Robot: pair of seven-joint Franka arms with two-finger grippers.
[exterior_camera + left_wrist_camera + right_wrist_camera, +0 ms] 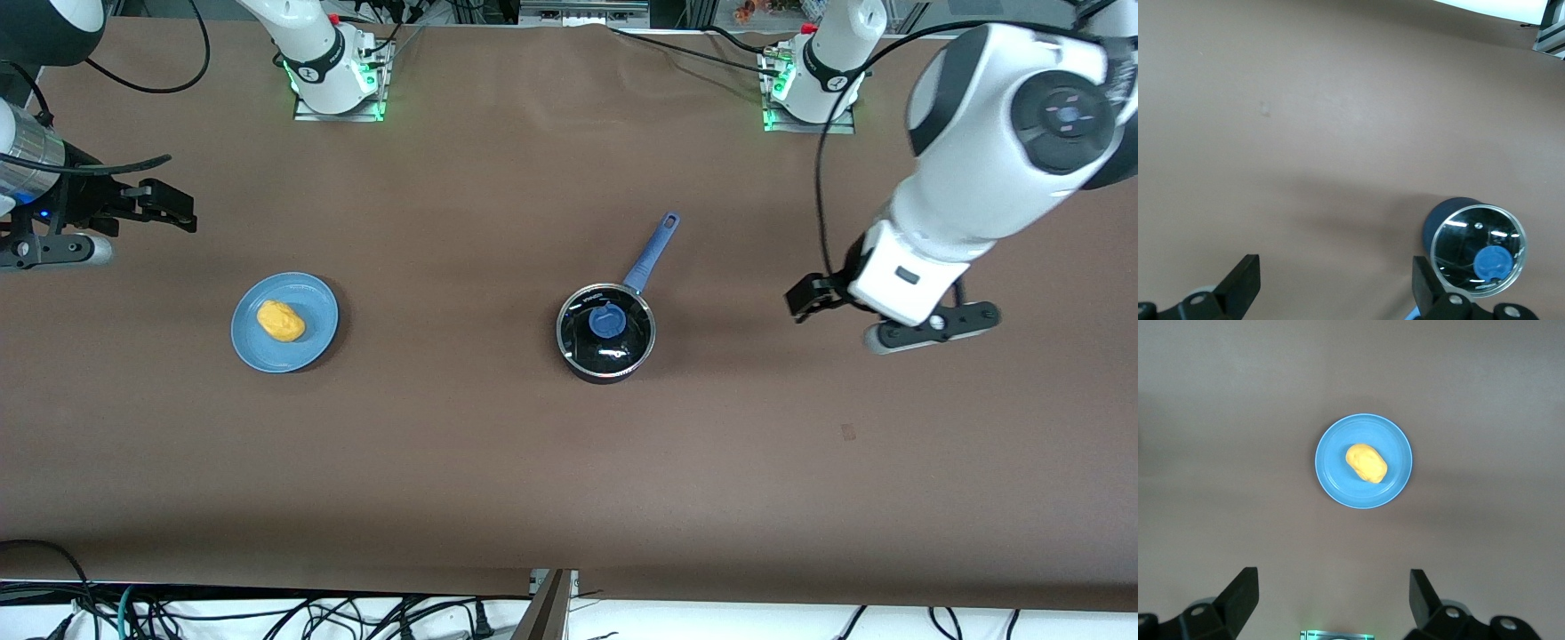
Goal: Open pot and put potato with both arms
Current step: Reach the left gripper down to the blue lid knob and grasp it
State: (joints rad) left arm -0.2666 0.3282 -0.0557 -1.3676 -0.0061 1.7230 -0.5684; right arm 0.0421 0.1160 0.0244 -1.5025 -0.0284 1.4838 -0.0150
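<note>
The small black saucepan with its long slate-blue handle sat mid-table, its steel-rimmed glass lid with the blue knob on top. The yellow-orange oval potato lay on the flat light-blue plate, toward the right arm's end. The left gripper hung over bare brown table near the saucepan, jaws wide and empty. The right gripper hovered by the plate, spread wide too, gripping nothing.

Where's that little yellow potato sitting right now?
The potato lies on the blue plate, toward the right arm's end of the table, well apart from the lidded pot.
</note>
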